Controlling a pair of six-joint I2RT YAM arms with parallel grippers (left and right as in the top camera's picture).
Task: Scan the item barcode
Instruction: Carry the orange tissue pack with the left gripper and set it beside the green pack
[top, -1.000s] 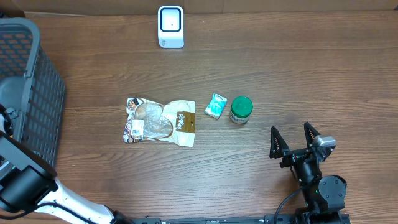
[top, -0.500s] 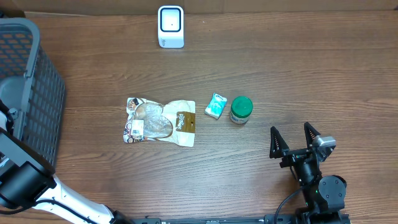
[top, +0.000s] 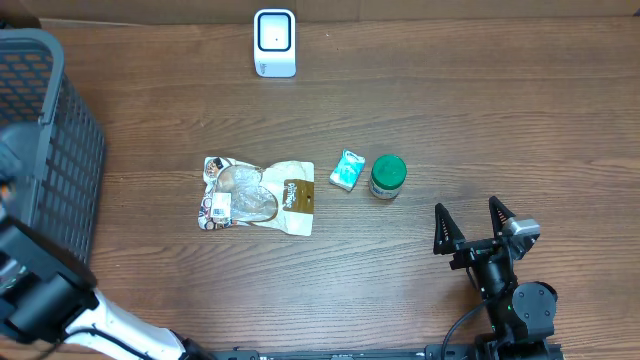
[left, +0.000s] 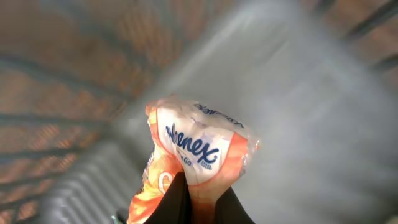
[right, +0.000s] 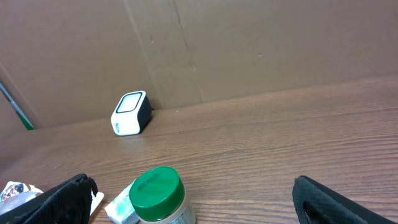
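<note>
The left gripper (left: 200, 198) has just snapped shut on the orange Kleenex tissue pack (left: 202, 146), over in the gray basket (top: 55, 150) (it looks blurry there). Next, I think, the pack can be let go over the basket. The right gripper (top: 466, 208) sits wide open, holding nothing.

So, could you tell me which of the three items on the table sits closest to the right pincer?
The green-lidded jar, at the right end of the row; the teal packet and the snack bag lie farther from the right pincer.
</note>
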